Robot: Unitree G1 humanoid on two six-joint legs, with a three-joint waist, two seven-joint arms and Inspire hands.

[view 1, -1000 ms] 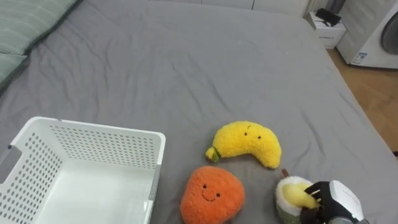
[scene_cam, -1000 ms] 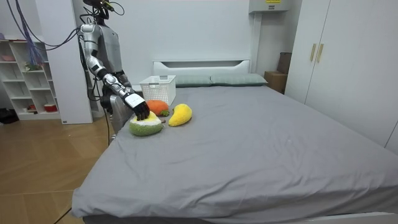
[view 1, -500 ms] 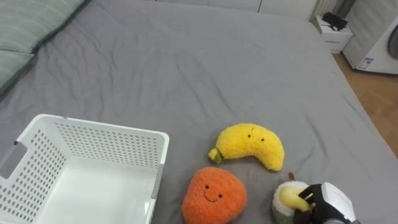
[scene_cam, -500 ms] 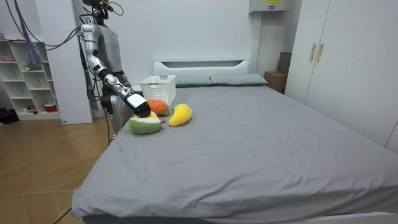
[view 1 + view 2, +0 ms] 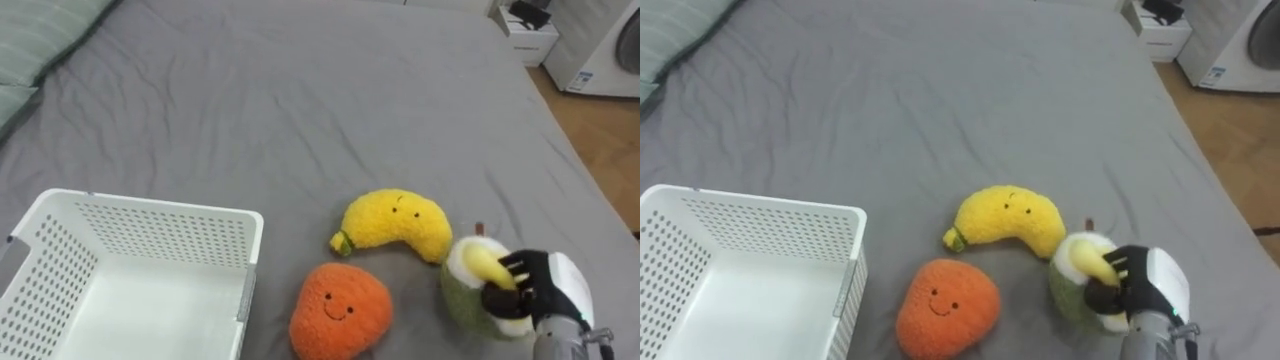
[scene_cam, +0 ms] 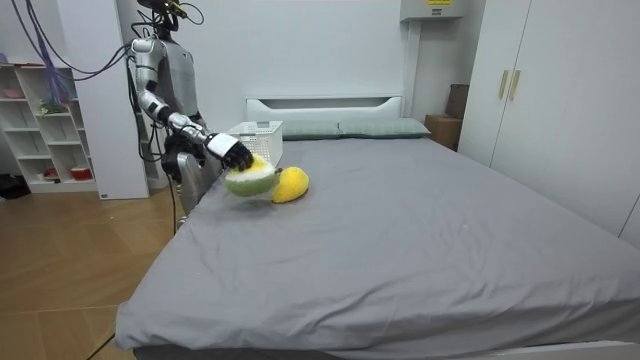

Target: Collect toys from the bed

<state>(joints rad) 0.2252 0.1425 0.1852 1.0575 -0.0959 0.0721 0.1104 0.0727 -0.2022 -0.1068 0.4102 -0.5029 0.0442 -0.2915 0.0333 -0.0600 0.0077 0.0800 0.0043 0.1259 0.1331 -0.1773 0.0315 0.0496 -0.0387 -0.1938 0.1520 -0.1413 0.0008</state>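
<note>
**Green plush toy gripped by the right hand, lower right of the frame**

We see the grey bed (image 5: 300,90) across most of the eye views. In the room view the robot stands at the bed's side, at the room view's left. A striped pillow (image 5: 35,30) shows in the upper left corner. A white slatted basket (image 5: 150,222) sits on the sheet at lower left. To its right, at lower centre, lies the orange plush toy (image 5: 338,310). Just above and to the right of that is the yellow banana plush (image 5: 395,220). The green plush toy (image 5: 468,290), with a cream face and yellow centre, is at lower right, just beside the banana's right end. The right hand (image 5: 540,292) comes in from the lower right corner. Its dark fingers are curled round the toy's yellow centre, gripping it. In the room view the toy hangs from the hand and looks raised off the sheet.
</note>
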